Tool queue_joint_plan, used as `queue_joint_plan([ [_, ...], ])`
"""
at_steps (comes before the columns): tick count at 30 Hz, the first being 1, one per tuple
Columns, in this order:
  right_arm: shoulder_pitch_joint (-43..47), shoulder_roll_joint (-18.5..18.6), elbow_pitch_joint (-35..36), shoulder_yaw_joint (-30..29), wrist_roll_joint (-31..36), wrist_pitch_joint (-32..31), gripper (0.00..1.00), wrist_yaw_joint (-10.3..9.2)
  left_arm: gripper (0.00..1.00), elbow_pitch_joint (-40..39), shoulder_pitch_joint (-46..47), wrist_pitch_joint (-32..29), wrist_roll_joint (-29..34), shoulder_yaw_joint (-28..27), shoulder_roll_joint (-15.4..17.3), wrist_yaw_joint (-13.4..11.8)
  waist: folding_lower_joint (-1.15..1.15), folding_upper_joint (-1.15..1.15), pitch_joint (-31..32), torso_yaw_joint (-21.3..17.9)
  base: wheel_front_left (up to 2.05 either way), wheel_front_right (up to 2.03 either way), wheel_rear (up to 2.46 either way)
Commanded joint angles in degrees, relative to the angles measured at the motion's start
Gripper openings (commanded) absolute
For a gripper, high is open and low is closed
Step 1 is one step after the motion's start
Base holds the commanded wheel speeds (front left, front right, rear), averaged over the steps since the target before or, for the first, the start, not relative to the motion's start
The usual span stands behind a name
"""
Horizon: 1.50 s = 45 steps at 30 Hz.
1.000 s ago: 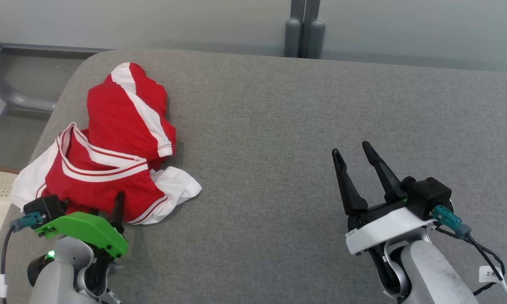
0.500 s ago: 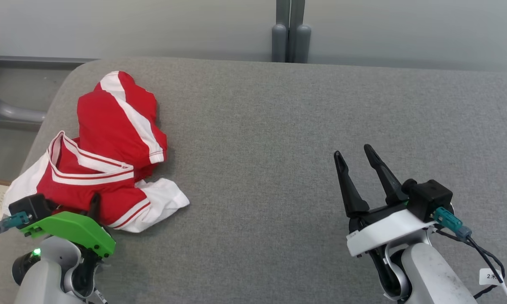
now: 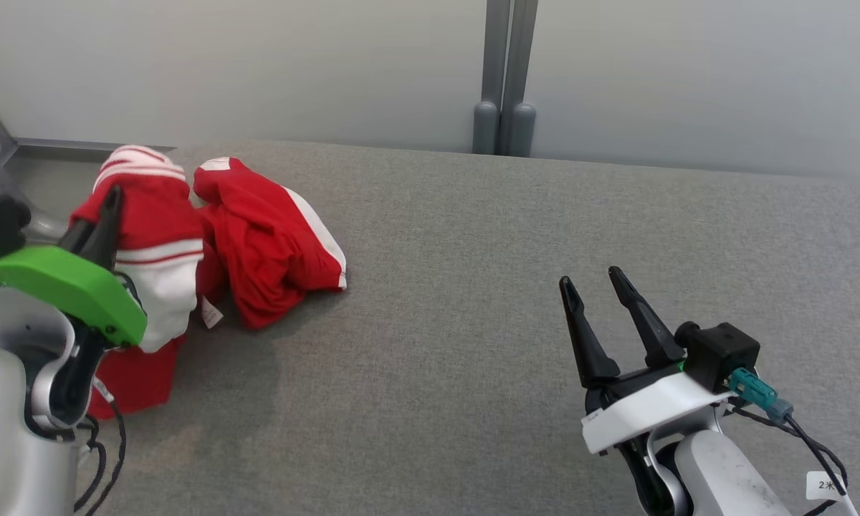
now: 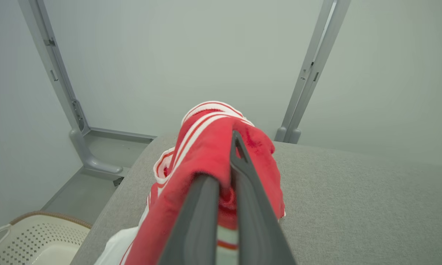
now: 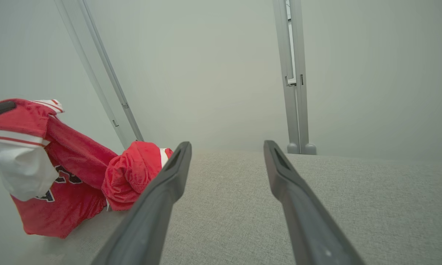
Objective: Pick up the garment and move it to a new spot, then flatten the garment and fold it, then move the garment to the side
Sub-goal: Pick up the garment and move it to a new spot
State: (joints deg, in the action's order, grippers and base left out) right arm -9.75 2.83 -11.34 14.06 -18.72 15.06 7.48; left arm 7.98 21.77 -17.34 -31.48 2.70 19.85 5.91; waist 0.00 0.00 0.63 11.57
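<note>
The garment (image 3: 265,229) is a red jersey with white stripes and trim. My left gripper (image 3: 107,208) is shut on it at the grey surface's left end and holds one part lifted. That part drapes over the fingers (image 4: 243,176) while the rest trails down onto the surface. The garment (image 4: 206,147) bunches around the closed fingers in the left wrist view. From the right wrist, the garment (image 5: 59,176) hangs at the far left, dark lettering showing on it. My right gripper (image 3: 593,292) hovers open and empty at the lower right, far from the cloth; its gap (image 5: 226,154) is wide.
The grey padded surface (image 3: 473,287) stretches wide to the right of the garment. A pale wall with grey upright posts (image 3: 505,79) stands behind it. A cream perforated basket (image 4: 29,239) sits on the floor off the surface's left end.
My left gripper has shut on the garment's near edge and raised it off the surface, dragging the cloth upward. The head camera has shifted. The right gripper stays open in place.
</note>
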Motion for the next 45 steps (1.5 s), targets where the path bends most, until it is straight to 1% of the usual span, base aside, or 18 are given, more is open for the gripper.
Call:
queue_joint_plan([
  [1, 0.56, 0.16, 0.08, 0.0, -0.57, 0.17, 1.0, 0.02, 0.0, -2.36, 2.39, -1.2, 0.65, 0.43, 0.66, -0.44, 0.0, 0.0, 0.26, -1.46, 0.0, 0.0, 0.0],
  [4, 0.48, 0.14, 0.22, -0.12, -0.9, 0.18, 1.0, 0.03, 0.0, -6.92, 6.05, -4.08, 1.8, 1.64, 1.76, -0.7, 0.0, 0.0, 0.39, -3.65, 0.0, 0.0, 0.0],
  [9, -0.21, 0.14, 0.08, 0.02, -1.04, 0.18, 1.0, 0.02, 0.0, -11.32, 12.99, -6.87, 2.58, 3.95, 1.86, -0.61, 0.0, 0.0, 0.37, -8.25, 0.0, 0.0, 0.0],
  [13, -0.71, 0.13, 0.09, 0.05, -0.85, 0.18, 1.0, 0.02, 0.0, -12.97, 18.35, -7.87, 3.24, 6.38, 0.62, -0.17, 0.0, 0.0, 0.18, -12.73, 0.0, 0.0, 0.0],
  [16, -1.06, 0.13, 0.25, -0.15, -0.48, 0.18, 1.0, 0.03, 0.0, -13.73, 22.23, -7.28, 3.64, 8.03, -0.98, -0.04, 0.0, 0.0, -0.28, -16.27, 0.0, 0.0, 0.0],
  [19, -1.3, 0.13, 0.18, -0.22, -0.22, 0.18, 1.0, 0.03, 0.0, -13.34, 23.68, -6.82, 3.51, 9.96, -3.04, 0.03, 0.0, 0.0, -0.93, -19.53, 0.0, 0.0, 0.0],
  [21, -1.5, 0.13, 0.26, -0.22, -0.38, 0.18, 1.0, 0.03, 0.0, -12.33, 23.01, -6.15, 3.68, 11.14, -4.31, -0.21, 0.0, 0.0, -1.55, -21.65, 0.0, 0.0, 0.0],
  [24, -2.2, 0.13, 0.73, -0.25, -0.93, 0.18, 1.0, 0.02, 0.0, -9.63, 19.47, -4.13, 5.39, 13.69, -5.83, -0.64, 0.0, 0.0, -3.2, -24.8, 0.0, 0.0, 0.0],
  [25, -2.46, 0.12, 0.84, -0.31, -1.1, 0.18, 1.0, 0.03, 0.0, -8.64, 18.54, -3.15, 6.63, 14.49, -5.78, -0.86, 0.0, 0.0, -3.83, -25.63, 0.0, 0.0, 0.0],
  [26, -2.63, 0.12, 0.99, -0.66, -1.19, 0.18, 1.0, 0.02, 0.0, -7.12, 17.4, -1.3, 8.62, 15.92, -5.53, -0.96, 0.0, 0.0, -4.51, -26.44, 0.0, 0.0, 0.0],
  [28, -3.0, 0.11, 1.2, -1.08, -1.2, 0.18, 1.0, 0.02, 0.0, -3.64, 14.47, 2.54, 9.81, 18.03, -7.52, -1.23, 0.0, 0.0, -5.76, -27.83, 0.0, 0.0, 0.0],
  [30, -3.65, 0.1, 1.29, -1.47, -0.97, 0.18, 1.0, 0.02, 0.0, 0.86, 12.26, 6.6, 11.77, 20.0, -8.52, -1.43, 0.0, 0.0, -6.59, -29.06, 0.0, 0.0, 0.0],
  [34, -4.3, 0.07, 1.77, -3.17, -0.08, 0.17, 1.0, 0.02, 0.0, 11.44, 9.72, 15.18, 13.18, 23.89, -12.54, -0.85, 0.0, 0.0, -7.65, -29.89, 0.0, 0.0, 0.0],
  [39, -4.58, 0.08, 1.61, -3.78, 0.84, 0.18, 1.0, 0.02, 0.0, 23.48, 10.25, 22.57, 14.03, 31.15, -15.52, 0.8, 0.0, 0.0, -8.0, -28.91, 0.0, 0.0, 0.0],
  [40, -4.56, 0.08, 1.52, -3.64, 0.89, 0.18, 1.0, 0.02, 0.21, 26.15, 10.62, 23.57, 13.72, 32.5, -15.88, 1.02, 0.0, 0.0, -7.95, -28.49, 0.0, 0.0, 0.0],
  [41, -4.54, 0.06, 1.41, -3.32, 0.85, 0.18, 1.0, 0.02, 0.57, 27.95, 10.79, 23.96, 12.94, 33.42, -16.07, 1.17, 0.0, 0.0, -7.85, -28.21, 0.0, 0.0, 0.0],
  [42, -4.46, 0.06, 1.26, -3.12, 0.81, 0.18, 1.0, 0.02, 1.0, 30.0, 11.08, 24.45, 11.65, 34.42, -16.3, 1.36, 0.0, 0.0, -7.67, -27.79, 0.0, 0.0, 0.0],
  [45, -4.19, 0.14, 1.05, -3.32, 1.13, 0.18, 1.0, 0.02, 1.0, 32.67, 12.73, 27.17, 9.57, 36.26, -16.81, 1.47, 0.0, 0.0, -7.19, -26.41, 0.0, 0.0, 0.0],
])
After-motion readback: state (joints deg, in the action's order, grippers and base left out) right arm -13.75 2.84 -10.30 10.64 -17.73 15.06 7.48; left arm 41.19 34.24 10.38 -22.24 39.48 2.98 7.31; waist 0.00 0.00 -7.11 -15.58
